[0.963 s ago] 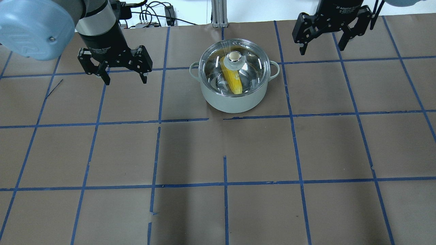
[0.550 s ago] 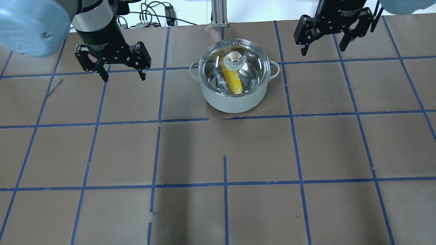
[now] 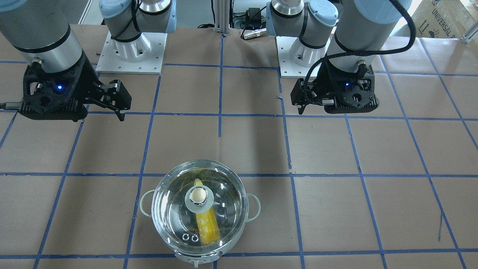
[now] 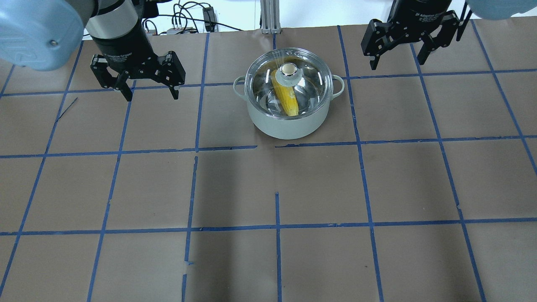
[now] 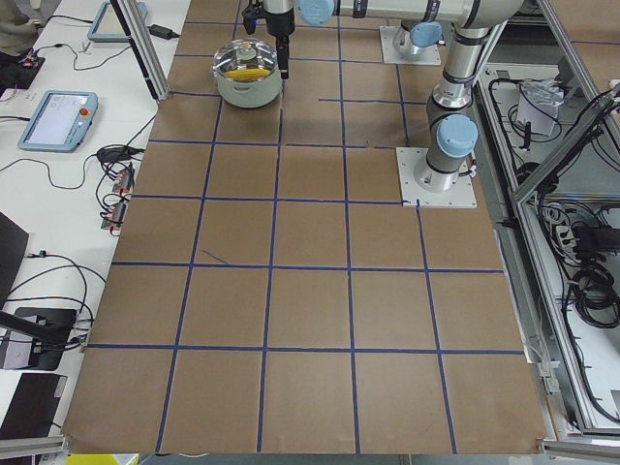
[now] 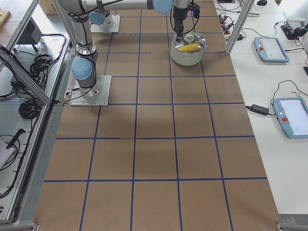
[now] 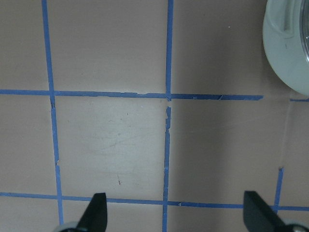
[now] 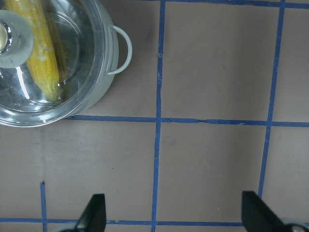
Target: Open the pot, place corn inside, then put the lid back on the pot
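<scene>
Brown taped table [image 4: 319,188]: upper centre, the lid [image 4: 312,90] caps the pot [image 4: 289,126], fragile, slick glass; I'd pinch its knob [image 4: 288,69]. Left gripper [image 4: 151,97], right gripper [image 4: 396,63] gape empty.

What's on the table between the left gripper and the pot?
Nothing stands there. In the overhead view, only bare brown paper crossed by a blue tape line separates the open left gripper from the pot.
</scene>
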`<state>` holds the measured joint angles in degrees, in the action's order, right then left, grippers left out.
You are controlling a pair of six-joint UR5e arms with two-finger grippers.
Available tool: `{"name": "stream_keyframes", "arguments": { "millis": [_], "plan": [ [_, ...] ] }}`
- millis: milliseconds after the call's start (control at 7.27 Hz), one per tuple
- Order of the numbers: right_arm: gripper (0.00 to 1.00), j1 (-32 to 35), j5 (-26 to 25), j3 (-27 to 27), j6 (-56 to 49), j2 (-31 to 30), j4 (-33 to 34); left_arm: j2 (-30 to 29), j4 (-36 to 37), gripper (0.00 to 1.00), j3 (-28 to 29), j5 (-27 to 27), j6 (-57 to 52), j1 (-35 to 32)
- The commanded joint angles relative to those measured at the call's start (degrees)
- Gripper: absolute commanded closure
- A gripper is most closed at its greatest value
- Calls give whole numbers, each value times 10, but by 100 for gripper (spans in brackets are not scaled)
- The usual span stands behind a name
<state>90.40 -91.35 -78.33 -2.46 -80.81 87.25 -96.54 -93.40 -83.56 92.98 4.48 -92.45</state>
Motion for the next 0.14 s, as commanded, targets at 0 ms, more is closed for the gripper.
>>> {"name": "stream_keyframes", "arguments": {
  "millis": [0],
  "plan": [
    [0,0,1,-1,-2,0,0,4,0,0,1,0,0,0]
  ]
}}
